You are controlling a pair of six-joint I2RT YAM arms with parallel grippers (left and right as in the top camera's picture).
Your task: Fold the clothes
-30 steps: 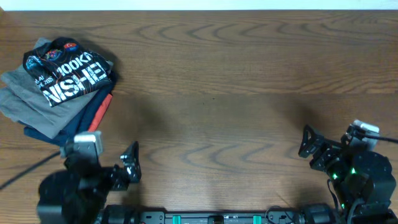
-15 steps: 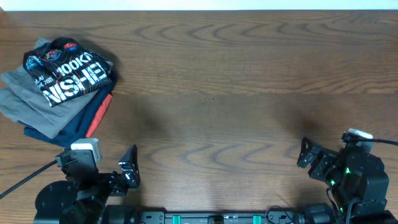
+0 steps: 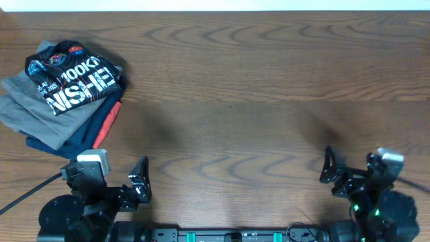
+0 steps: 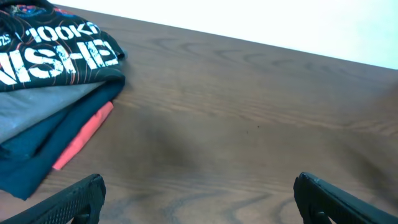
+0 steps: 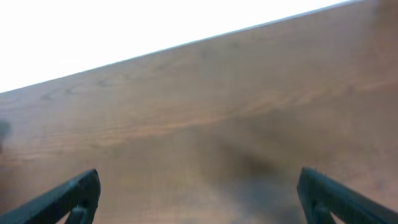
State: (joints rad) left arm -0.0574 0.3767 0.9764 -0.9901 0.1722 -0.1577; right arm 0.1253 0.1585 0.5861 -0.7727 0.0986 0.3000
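Shows a broad wooden counter [image 3: 255,101], with nothing lying on its middle or right. Finds the only load at the far left corner: a small stack of folded garments. Puts the jersey [image 3: 74,84] on top, white lettering up and turned at a slight angle, over a grey garment [image 3: 20,101] that juts out to the left. Reveals a navy one [image 3: 84,134] beneath, and a strip of an orange-red one [image 3: 111,121] at the stack's right edge.

Places both arms raised at the near edge, well apart from the stack and from each other. Catches the left pincer [image 4: 199,205] spread wide and holding nothing, fingertips framing bare wood, with the stack off to the upper left of its wrist view. Catches the right pincer [image 5: 199,199] equally wide and empty, facing plain wood out to the far edge.

Reads as the close of the job, not its start. Looks like a jersey already folded into a compact rectangle and stacked, with no sleeve or hem trailing loose. Suggests a rest pose with the folding done.

Calls for little next, on this showing: at most a check that the jersey sits square on the stack. Would demand, should another fold be wanted, a long reach by the left arm, the nearer of the two, up and left to a jersey edge. Would also demand closing only on the top layer, so as not to drag the grey garment along.
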